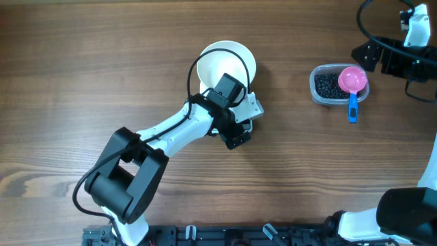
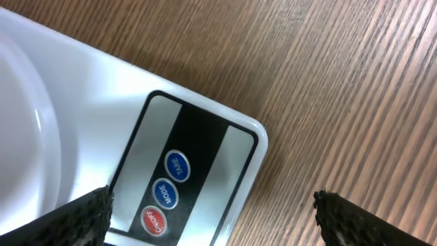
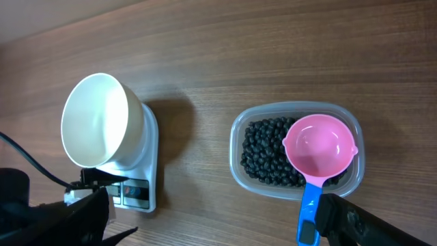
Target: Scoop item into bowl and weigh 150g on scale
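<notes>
The white bowl (image 1: 225, 63) (image 3: 101, 120) stands empty on the white scale (image 1: 255, 106) (image 3: 147, 179). My left gripper (image 1: 239, 128) (image 2: 212, 220) hovers open just over the scale's front end (image 2: 205, 150), with the TARE, MODE and ON/OFF buttons between its fingers. The black beans (image 1: 326, 83) (image 3: 265, 154) lie in a clear tub (image 1: 317, 94) (image 3: 236, 147). A pink scoop with a blue handle (image 1: 352, 80) (image 3: 319, 145) rests across the tub. High above at the far right, my right gripper (image 1: 389, 60) (image 3: 212, 222) is open, well away from the scoop's handle.
The left arm (image 1: 164, 137) stretches from the front left of the wooden table to the scale. A black cable loops over the bowl. Bare wood lies between the scale and the tub.
</notes>
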Robot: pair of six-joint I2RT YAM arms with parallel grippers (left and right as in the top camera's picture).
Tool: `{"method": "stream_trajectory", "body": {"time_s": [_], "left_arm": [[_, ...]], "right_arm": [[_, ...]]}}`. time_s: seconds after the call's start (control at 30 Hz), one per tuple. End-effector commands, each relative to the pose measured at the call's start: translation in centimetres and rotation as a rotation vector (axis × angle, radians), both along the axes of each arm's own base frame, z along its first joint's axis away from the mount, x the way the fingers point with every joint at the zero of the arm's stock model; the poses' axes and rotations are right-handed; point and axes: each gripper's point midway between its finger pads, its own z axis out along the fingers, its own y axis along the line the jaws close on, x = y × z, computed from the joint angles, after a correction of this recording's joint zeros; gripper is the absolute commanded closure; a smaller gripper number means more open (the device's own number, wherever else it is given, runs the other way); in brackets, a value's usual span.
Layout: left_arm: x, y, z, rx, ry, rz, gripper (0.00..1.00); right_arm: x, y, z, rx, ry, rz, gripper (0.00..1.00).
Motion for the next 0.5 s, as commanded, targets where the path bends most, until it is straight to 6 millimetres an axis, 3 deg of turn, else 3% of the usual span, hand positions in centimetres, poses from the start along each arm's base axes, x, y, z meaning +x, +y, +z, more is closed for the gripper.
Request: {"method": "stream_trajectory", "body": {"time_s": [0.0,0.1,0.3,0.37,0.47], "left_arm": [[-0.6,1.5,0.4,-0.009,0.054,0.088,0.0],[-1.4,0.7,3.3,-0.095,0.068,0.071,0.0],[-1.1,0.6,8.4,-0.214,0.074,0.273,0.0],[-1.4,1.5,8.8,-0.22,0.131,0.389,0.0],[-1.9,4.2,7.8,-0.179,0.278,0.631,0.0]], "right_arm": [[0.1,0.2,-0.5,0.019,0.012,0.002,0.0],[0.1,0.2,-0.5,0.019,0.012,0.002,0.0],[0.1,0.2,-0.5,0.019,0.012,0.002,0.0],[0.1,0.2,-0.5,0.019,0.012,0.002,0.0],[0.1,0.2,-0.5,0.019,0.012,0.002,0.0]]}}
